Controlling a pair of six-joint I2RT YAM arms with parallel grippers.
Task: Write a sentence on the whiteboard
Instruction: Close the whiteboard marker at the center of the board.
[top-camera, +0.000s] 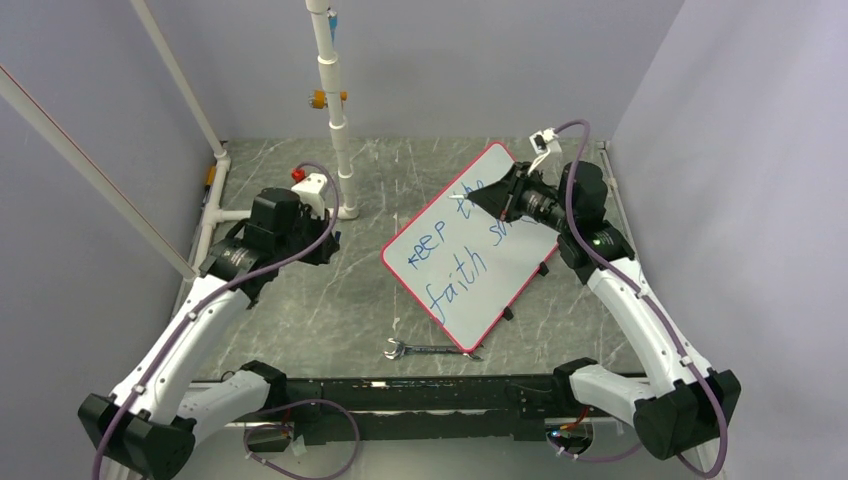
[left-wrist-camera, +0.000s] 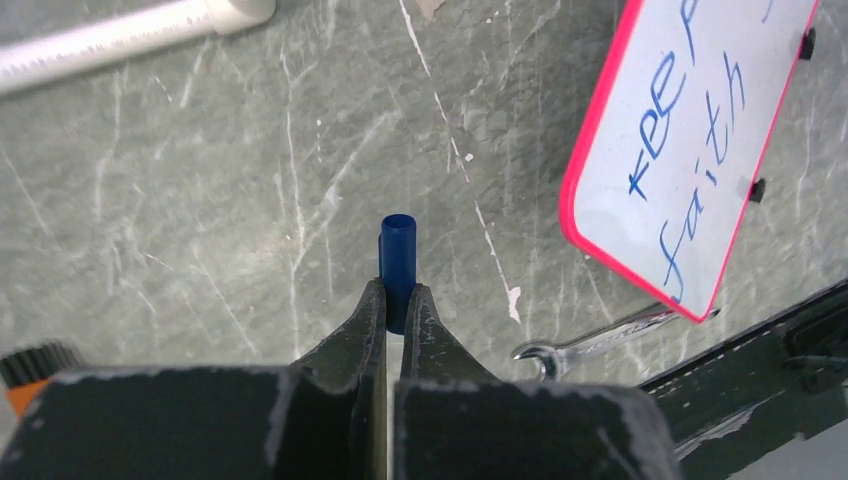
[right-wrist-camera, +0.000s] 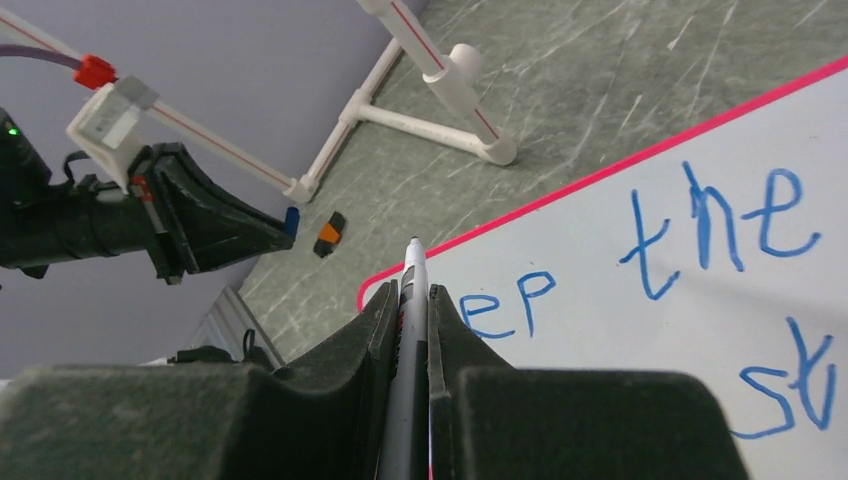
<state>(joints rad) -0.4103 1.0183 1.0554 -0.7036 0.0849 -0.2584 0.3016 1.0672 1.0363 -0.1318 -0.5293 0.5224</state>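
Note:
The whiteboard (top-camera: 490, 275) lies tilted on the table, white with a red-pink rim. The sentence (top-camera: 455, 250) in blue reads "keep the" over "faith st", with later letters hidden by my right gripper. My right gripper (top-camera: 478, 197) hovers over the board's far part, shut on a grey-white marker (right-wrist-camera: 412, 268) whose tip points left, across the board's long edge. The right wrist view shows "ep the" (right-wrist-camera: 700, 225) and "st" (right-wrist-camera: 790, 395). My left gripper (left-wrist-camera: 400, 295) is shut on a blue marker cap (left-wrist-camera: 397, 250) above bare table, left of the board (left-wrist-camera: 690, 140).
A silver wrench (top-camera: 430, 350) lies near the table's front edge, below the board; it also shows in the left wrist view (left-wrist-camera: 600, 338). A white pipe stand (top-camera: 335, 110) rises at the back centre. Grey walls close both sides.

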